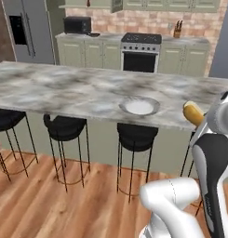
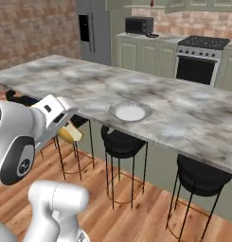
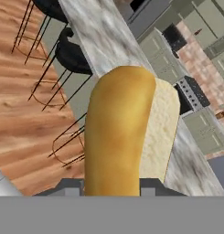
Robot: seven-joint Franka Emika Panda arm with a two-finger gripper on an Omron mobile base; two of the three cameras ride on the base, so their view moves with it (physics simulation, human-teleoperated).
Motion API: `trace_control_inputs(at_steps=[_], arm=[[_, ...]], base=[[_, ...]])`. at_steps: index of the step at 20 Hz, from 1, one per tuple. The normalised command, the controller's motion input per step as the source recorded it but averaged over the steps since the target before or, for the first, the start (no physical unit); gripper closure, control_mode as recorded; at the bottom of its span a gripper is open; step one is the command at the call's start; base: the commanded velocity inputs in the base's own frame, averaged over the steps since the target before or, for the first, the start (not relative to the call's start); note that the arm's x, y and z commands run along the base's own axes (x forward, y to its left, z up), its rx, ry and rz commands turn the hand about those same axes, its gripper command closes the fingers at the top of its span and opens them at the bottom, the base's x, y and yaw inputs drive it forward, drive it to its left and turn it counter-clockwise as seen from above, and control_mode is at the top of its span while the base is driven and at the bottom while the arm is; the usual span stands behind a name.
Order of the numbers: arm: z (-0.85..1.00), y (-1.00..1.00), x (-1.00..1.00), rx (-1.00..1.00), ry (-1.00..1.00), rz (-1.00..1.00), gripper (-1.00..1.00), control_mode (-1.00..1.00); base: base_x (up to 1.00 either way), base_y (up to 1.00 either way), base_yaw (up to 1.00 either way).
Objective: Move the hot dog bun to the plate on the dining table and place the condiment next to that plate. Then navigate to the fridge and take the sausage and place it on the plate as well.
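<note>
A long dining table with a grey-white veined marble top point(image 1: 64, 88) is stretching across the kitchen. A round pale grey-white plate point(image 1: 139, 106) is lying near its front edge. Just beside that edge, the gripper point(image 3: 112, 185) is clamping a yellow-orange hot dog bun point(image 3: 120, 132).

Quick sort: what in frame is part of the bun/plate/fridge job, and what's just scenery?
Job:
- yellow-orange hot dog bun, held in the hand
- round pale grey-white plate
- grey-white marble dining table
- tall grey fridge, doors closed

Scenery:
- black round stools
- black microwave
- steel stove with oven
- knife block
- green cabinets
</note>
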Motion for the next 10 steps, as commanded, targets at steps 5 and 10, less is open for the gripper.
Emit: trace_control_inputs(at_steps=[5, 10], arm=[[0.0, 0.0, 0.0, 0.0, 0.0, 0.0, 1.0, 1.0], [0.0, 0.0, 0.0, 0.0, 0.0, 0.0, 1.0, 1.0]], base=[[0.87, 0.45, -0.5], [0.92, 0.49, -0.49]])
